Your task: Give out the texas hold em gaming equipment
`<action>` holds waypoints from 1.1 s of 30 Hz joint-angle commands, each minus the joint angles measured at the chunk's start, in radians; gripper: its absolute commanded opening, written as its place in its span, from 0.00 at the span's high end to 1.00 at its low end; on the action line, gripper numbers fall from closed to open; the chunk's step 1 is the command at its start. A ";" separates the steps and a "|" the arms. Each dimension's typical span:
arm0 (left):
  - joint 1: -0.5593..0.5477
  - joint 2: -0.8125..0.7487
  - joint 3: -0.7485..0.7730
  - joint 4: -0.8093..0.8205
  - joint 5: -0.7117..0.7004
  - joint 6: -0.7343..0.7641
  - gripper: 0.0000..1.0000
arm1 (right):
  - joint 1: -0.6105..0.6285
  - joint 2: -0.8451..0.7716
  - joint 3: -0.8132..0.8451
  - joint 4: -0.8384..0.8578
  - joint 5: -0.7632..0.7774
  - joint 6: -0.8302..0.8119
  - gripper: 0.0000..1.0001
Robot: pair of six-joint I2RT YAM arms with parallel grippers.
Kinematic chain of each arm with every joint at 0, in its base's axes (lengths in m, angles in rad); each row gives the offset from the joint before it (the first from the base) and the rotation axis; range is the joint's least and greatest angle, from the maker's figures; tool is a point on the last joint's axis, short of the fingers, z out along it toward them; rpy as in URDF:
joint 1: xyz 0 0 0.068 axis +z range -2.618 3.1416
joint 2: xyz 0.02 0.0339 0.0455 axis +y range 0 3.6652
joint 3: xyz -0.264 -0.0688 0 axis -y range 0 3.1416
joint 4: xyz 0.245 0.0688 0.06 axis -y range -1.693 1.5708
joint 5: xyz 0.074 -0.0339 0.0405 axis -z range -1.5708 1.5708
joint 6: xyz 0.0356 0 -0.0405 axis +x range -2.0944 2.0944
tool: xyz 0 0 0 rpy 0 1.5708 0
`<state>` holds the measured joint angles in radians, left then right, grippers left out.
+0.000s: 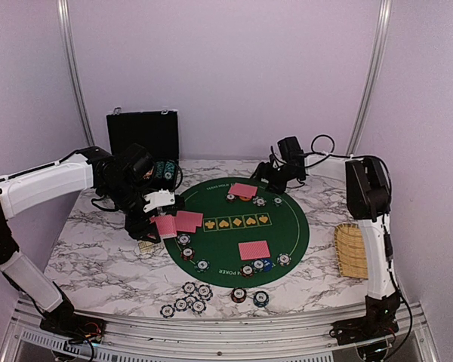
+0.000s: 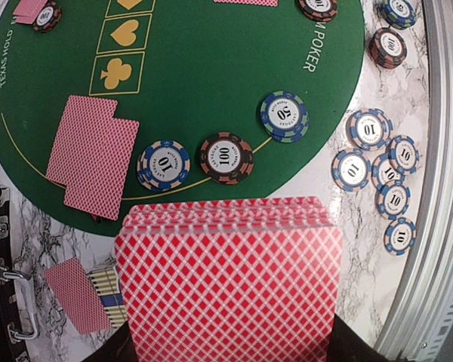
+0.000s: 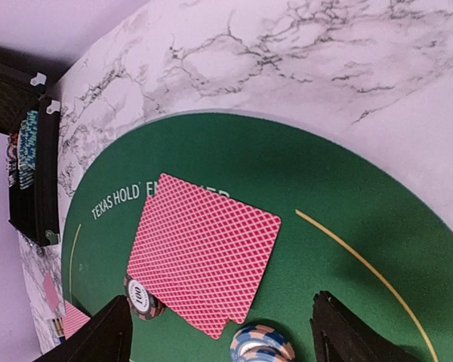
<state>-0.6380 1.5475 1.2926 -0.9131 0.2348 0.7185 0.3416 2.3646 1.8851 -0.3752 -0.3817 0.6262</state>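
Left tool (image 1: 158, 217) is clamped on a deck of red-backed cards (image 2: 226, 290), held low over the left edge of the green felt mat (image 1: 241, 226). The deck's far edge looks slightly fanned. Just beyond it, a dealt pair (image 2: 94, 154) and three chips (image 2: 225, 157) lie on the mat. A stray card (image 2: 74, 294) lies off the mat on the marble worktop (image 1: 98, 256). A far pair (image 3: 204, 253) and a near pair (image 1: 254, 250) lie at other seats. Right tool (image 3: 220, 317) hovers over the far pair, fingers apart and holding nothing. Loose chips (image 1: 190, 296) sit near the worktop's front edge. Dealing well likely means keeping the deck level and firmly pinched. It also means releasing one card only and laying it squarely at a seat, clear of the chips.
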 commanded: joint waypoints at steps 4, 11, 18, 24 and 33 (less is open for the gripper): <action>0.000 -0.026 0.002 -0.027 0.016 0.006 0.98 | 0.020 -0.246 -0.140 0.080 0.007 -0.005 0.14; 0.000 -0.016 0.013 -0.027 0.016 0.002 0.98 | 0.118 -0.474 -0.466 0.271 -0.115 0.068 0.06; 0.000 -0.001 0.032 -0.026 0.021 -0.010 0.97 | 0.294 -0.623 -0.725 0.508 -0.223 0.205 0.03; 0.001 0.005 0.046 -0.024 0.027 -0.016 0.97 | 0.415 -0.635 -0.820 0.675 -0.255 0.340 0.03; 0.000 0.013 0.054 -0.024 0.031 -0.023 0.97 | 0.535 -0.508 -0.736 0.781 -0.288 0.415 0.04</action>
<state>-0.6380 1.5517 1.3136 -0.9184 0.2367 0.7059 0.8406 1.7973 1.0908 0.3061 -0.6456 0.9833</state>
